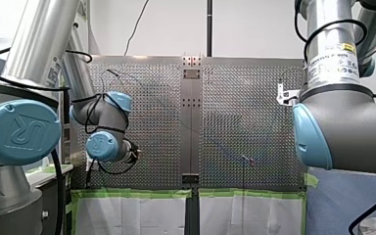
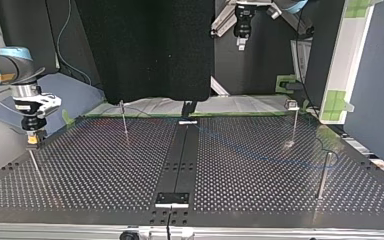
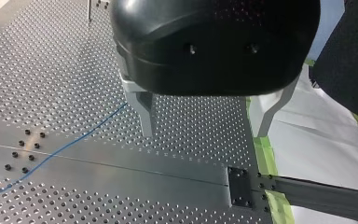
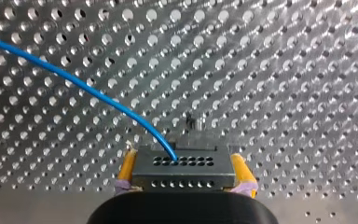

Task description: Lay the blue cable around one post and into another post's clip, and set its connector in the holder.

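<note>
My right gripper [image 4: 182, 179] has its yellow pads shut on a dark grey connector block [image 4: 182, 169] with rows of holes. The blue cable [image 4: 74, 81] leaves the block's top and arcs away over the perforated plate. In the top view this gripper [image 2: 31, 141] hangs at the left, just above a thin post [image 2: 34, 162]. My left gripper [image 3: 205, 116] hovers over the table's taped edge, its metal fingers [image 3: 142, 112] open with nothing between them. The blue cable [image 3: 65, 147] lies slack on the plate beside it and runs faintly across the table [image 2: 260, 150].
Three more posts stand on the plate: one at the top view's back left [image 2: 124, 120], one with a clip at the back right [image 2: 294, 120], and one at the right [image 2: 324, 175]. A black centre strip [image 2: 180, 160] carries a small bracket [image 2: 172, 199]. Green tape [image 3: 261, 154] edges the table.
</note>
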Controlling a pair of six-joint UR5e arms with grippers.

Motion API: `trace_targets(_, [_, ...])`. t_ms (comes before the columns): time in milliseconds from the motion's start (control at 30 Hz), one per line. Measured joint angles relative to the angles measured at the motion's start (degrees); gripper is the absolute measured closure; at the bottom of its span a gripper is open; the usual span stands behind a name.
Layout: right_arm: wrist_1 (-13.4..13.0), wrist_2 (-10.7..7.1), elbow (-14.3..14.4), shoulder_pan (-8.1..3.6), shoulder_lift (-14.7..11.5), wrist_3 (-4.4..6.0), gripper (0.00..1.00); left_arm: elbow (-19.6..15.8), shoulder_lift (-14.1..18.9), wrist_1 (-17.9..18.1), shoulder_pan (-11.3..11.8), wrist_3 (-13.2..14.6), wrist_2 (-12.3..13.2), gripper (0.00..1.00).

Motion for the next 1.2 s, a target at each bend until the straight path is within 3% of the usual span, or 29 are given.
trace_targets(267, [-0.5, -3.11, -0.8, -0.24, 0.5, 0.46, 1.0, 0.0, 0.0, 0.0, 0.3, 0.0, 0.0, 0.01])
trace_targets(500, [-0.9, -5.37, -1.0, -0.38, 0.5, 2.12, 1.0, 0.0, 0.0, -0.1, 0.6, 0.1, 0.0, 0.01])
trace_targets(933, [-2.1, -5.68, -1.0, -0.76, 0.7, 2.65, 1.0, 0.0, 0.0, -0.1, 1.1, 0.4, 0.0, 0.01])
trace_targets(1200, [-2.9, -5.57, -1.2, -1.01, 0.8, 3.97, 1.0, 0.0, 0.0, -0.1, 1.4, 0.6, 0.1, 0.01])
